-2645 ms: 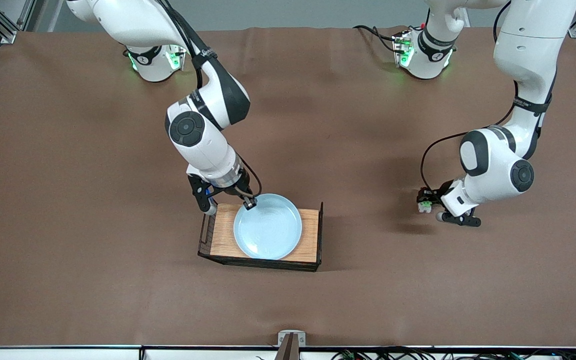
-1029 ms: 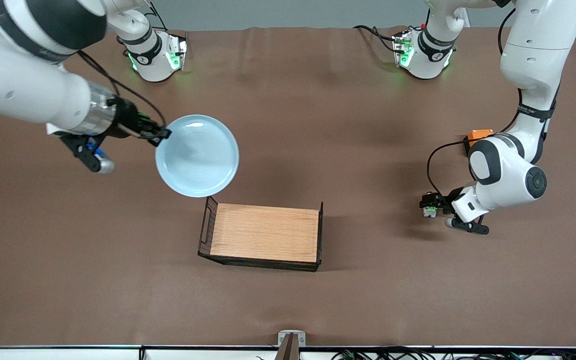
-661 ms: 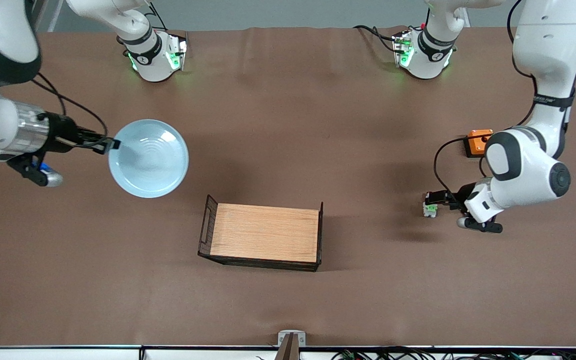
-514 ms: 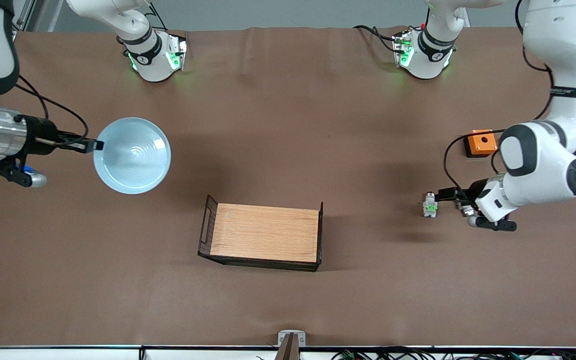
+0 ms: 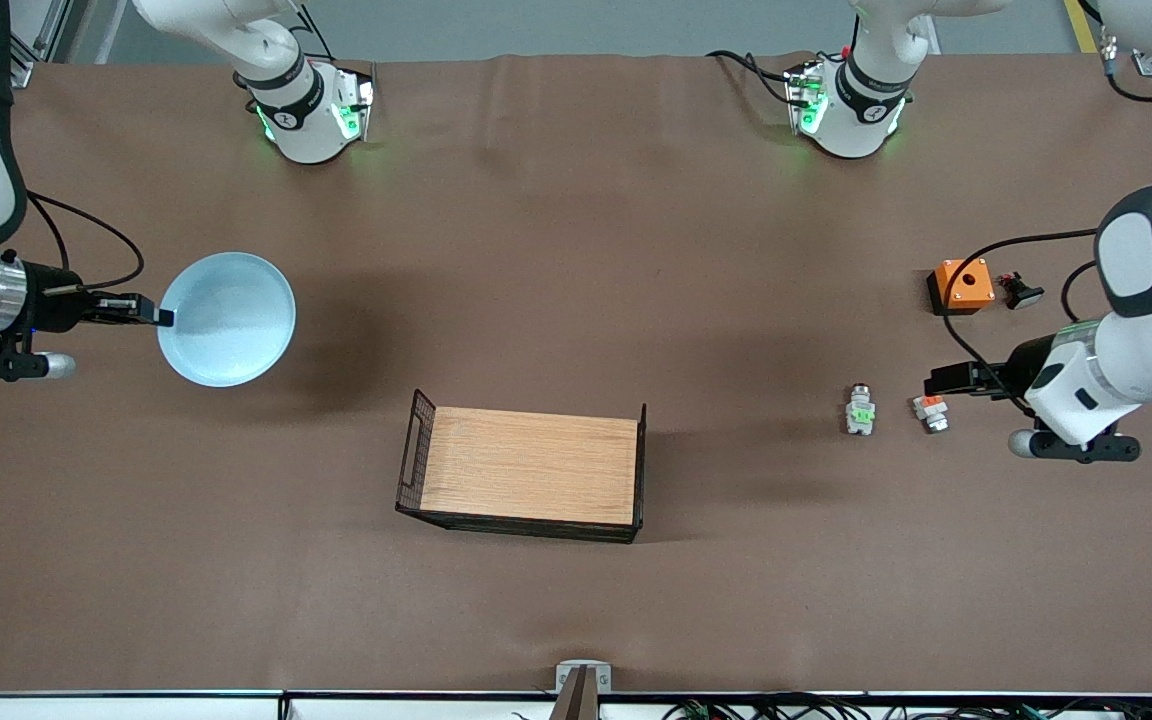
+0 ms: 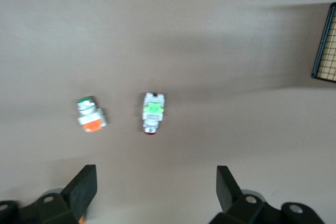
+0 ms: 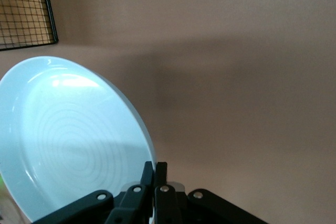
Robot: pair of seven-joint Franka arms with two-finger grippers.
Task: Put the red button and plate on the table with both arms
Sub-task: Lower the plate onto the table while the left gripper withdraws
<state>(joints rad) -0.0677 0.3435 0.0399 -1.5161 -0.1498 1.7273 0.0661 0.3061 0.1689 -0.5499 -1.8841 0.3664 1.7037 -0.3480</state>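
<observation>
Plate (image 5: pixel 226 318) hangs tilted above the worktop (image 5: pixel 576 250), at mid-height of the front view toward the right arm's end, clear of the wooden tray (image 5: pixel 641 465) in the lower middle. The right gripper (image 5: pixel 161 317) has its jaws clamped together on the plate's rim. The red button (image 5: pixel 862 410), green-centred in fact, lies free on the worktop toward the left arm's end, just beside a similar block with an orange-red top (image 5: pixel 929 411); an orange box (image 5: pixel 961 285) sits higher in the frame. The left gripper (image 6: pixel 156 190) hovers near those two small parts, jaws wide apart and holding nothing.

By my reading the button's half is done and the plate's placing is in hand. Next the right arm must level the plate, lower it until it rests flat, and only then part its jaws, lest it drop or rock.
</observation>
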